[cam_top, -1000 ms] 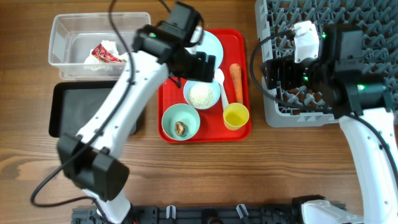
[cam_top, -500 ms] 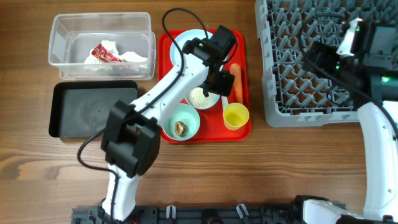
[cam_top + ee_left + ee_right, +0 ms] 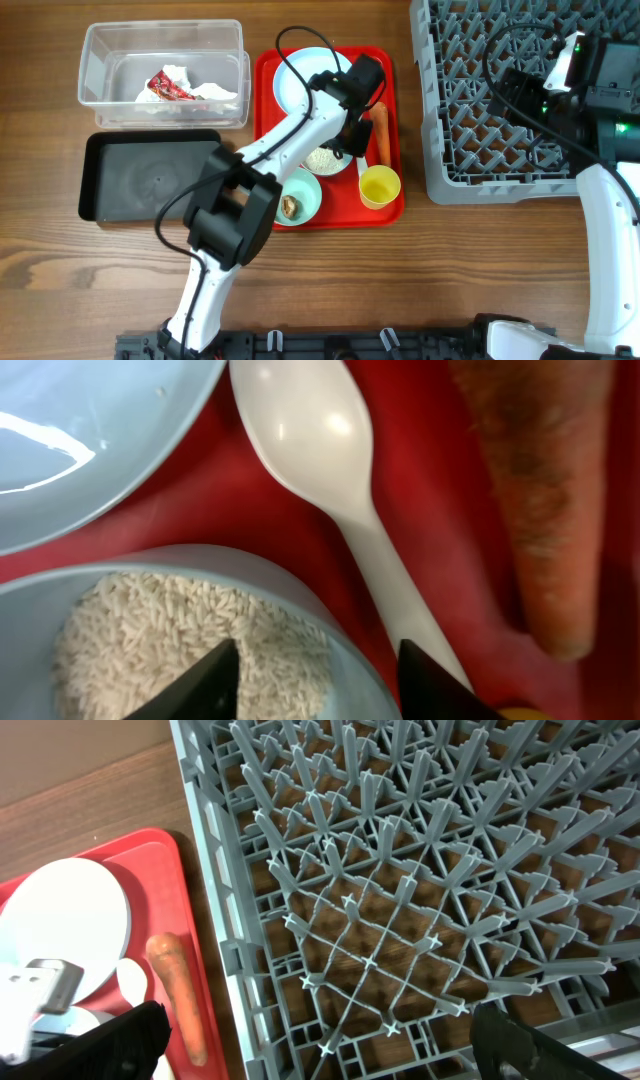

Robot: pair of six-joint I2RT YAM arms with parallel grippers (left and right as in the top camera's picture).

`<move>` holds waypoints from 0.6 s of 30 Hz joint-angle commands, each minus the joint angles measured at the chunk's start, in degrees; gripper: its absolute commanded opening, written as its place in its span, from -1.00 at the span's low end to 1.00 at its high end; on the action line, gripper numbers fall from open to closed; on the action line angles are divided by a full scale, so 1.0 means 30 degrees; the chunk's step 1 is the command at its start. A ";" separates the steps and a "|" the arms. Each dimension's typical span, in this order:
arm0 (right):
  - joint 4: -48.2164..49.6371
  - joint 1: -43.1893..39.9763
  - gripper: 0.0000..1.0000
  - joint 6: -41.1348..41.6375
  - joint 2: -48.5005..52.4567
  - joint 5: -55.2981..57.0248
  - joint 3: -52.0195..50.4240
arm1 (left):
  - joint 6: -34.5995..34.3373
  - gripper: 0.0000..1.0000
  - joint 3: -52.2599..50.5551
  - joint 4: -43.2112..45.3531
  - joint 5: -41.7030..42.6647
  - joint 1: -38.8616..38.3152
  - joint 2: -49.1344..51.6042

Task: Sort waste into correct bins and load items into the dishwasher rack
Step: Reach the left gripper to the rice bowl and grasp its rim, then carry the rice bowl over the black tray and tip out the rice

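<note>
My left gripper point(image 3: 352, 133) is open and low over the red tray. In the left wrist view point(image 3: 315, 685) its fingers straddle the rim of the light blue bowl of white rice point(image 3: 150, 650) and the handle of the white spoon point(image 3: 320, 440). The orange carrot point(image 3: 545, 490) lies right of the spoon, the blue plate point(image 3: 80, 430) upper left. From overhead I see the rice bowl point(image 3: 322, 158), a bowl with a brown lump point(image 3: 292, 205), the yellow cup point(image 3: 379, 185), the carrot point(image 3: 381, 135) and the plate point(image 3: 305, 75). My right gripper point(image 3: 330, 1050) is open and empty above the grey rack point(image 3: 400, 870).
The clear tub point(image 3: 100, 60) at the back left holds the crumpled napkin with red wrapper point(image 3: 180, 85). The black tray point(image 3: 150, 175) lies in front of it. The red tray point(image 3: 385, 208) sits between the bins and the rack point(image 3: 480, 120).
My left gripper moved right and down, from over the plate to the spoon and rice bowl. My right arm pulled back from the rack's left edge to the right.
</note>
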 commanded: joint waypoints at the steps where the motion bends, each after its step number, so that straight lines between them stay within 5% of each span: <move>1: -0.0007 -0.0044 0.99 0.0291 0.0015 0.0284 0.0073 | 0.0036 -0.07 0.0153 0.0073 -0.0568 -0.0095 0.0656; 10: -0.0007 -0.0044 0.99 0.0306 0.0015 0.0270 0.0073 | 0.0029 -0.73 0.0153 0.0175 -0.0561 -0.0095 0.0656; 18: -0.0007 -0.0044 0.99 0.0299 0.0015 0.0277 0.0073 | 0.0029 -0.89 0.0233 -0.0648 -0.0561 -0.0095 0.0226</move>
